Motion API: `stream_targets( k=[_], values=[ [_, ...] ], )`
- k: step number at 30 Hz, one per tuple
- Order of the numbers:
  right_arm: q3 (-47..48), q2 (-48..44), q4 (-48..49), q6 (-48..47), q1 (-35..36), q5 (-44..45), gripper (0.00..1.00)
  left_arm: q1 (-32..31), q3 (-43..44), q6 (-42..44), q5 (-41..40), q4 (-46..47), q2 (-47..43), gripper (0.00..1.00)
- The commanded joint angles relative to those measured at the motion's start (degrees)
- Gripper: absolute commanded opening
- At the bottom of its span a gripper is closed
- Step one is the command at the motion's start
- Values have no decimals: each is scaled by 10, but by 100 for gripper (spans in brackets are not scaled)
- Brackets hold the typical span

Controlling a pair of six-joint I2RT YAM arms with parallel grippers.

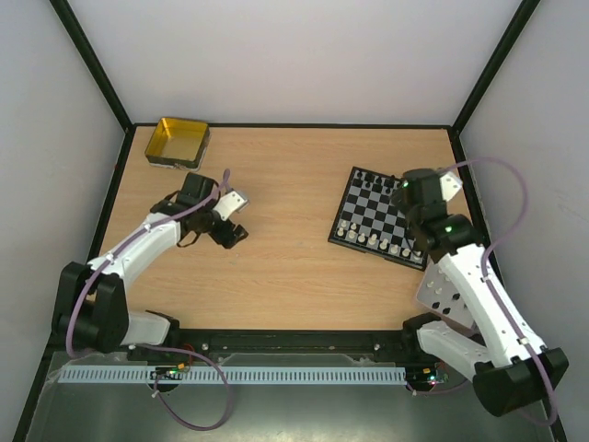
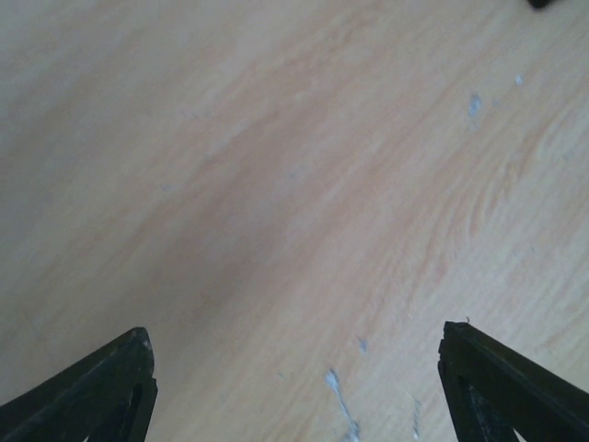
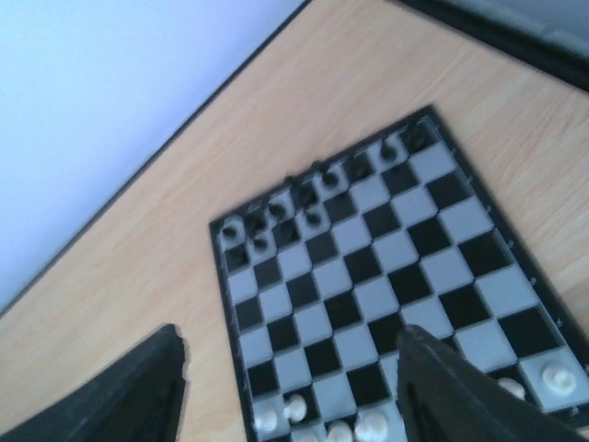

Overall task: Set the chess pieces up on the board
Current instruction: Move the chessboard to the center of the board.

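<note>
Pale wooden counter (image 1: pixel 285 276) fills our view. Our left pincer (image 2: pixel 294 333) hovers over bare wood, jaws spread wide, holding nothing. Our right pincer (image 3: pixel 292 338) hangs above the board (image 1: pixel 368 214) at right, equally wide and empty. Along its near edge stand white chess pieces (image 1: pixel 366 239), at its far edge black chess pieces (image 3: pixel 329 175).

Yellow tin on a wooden table

A shallow square yellow tin (image 1: pixel 179 141) sits open at the far left corner of the light wooden table (image 1: pixel 285 267). White walls (image 1: pixel 304 55) rise behind the table, and pale scuffs (image 2: pixel 340 391) mark its surface.
</note>
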Motion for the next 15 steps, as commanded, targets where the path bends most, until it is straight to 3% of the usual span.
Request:
stream_targets(
  k=[1,6,9,15],
  values=[
    [25,46,30,11,-123,-87,50,-3,71,5,-13,-4,36,81],
    [4,132,83,51,-277,-252,6,-4,114,9,-6,-9,68,78],
    [-18,166,133,87,-321,-293,2,-4,124,7,9,-5,72,78],
    [3,210,164,138,-372,-252,2,-4,128,0,36,3,77,79]
  ],
)
